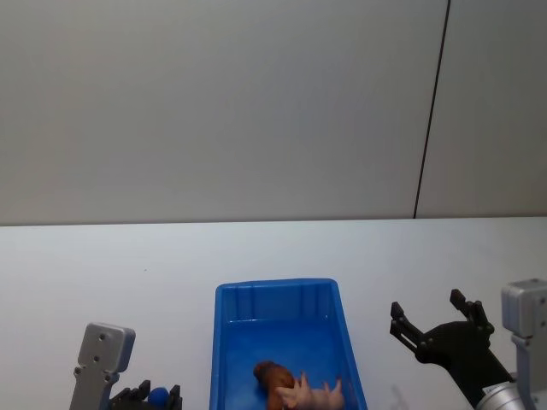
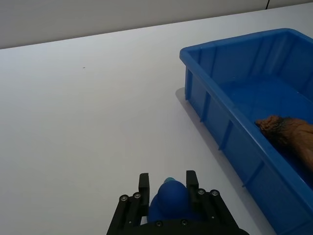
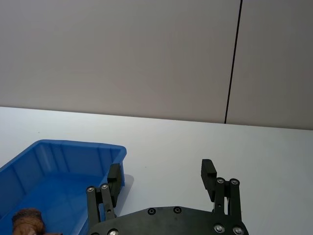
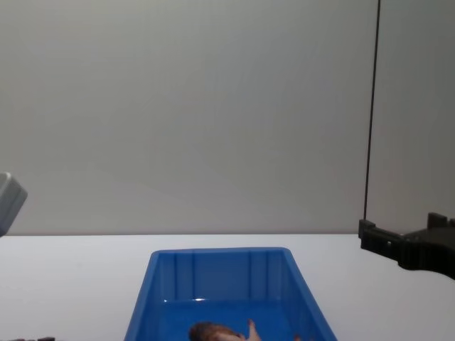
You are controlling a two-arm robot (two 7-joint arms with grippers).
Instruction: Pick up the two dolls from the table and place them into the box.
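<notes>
Both dolls lie inside the blue box (image 1: 276, 288), at its near end. The brown shaggy doll (image 1: 270, 376) rests against the pale pink pig doll (image 1: 313, 395). The brown doll (image 2: 288, 133) also appears in the left wrist view, in the right wrist view (image 3: 27, 218) and in the chest view (image 4: 206, 332). My right gripper (image 1: 427, 304) hovers open and empty to the right of the box. My left gripper (image 1: 159, 391) sits low at the box's left, its fingers half open around a small blue round object (image 2: 168, 198).
The white table (image 1: 102, 273) stretches bare around the box, with a grey wall behind it. A dark vertical seam (image 1: 432, 111) runs down the wall at the right.
</notes>
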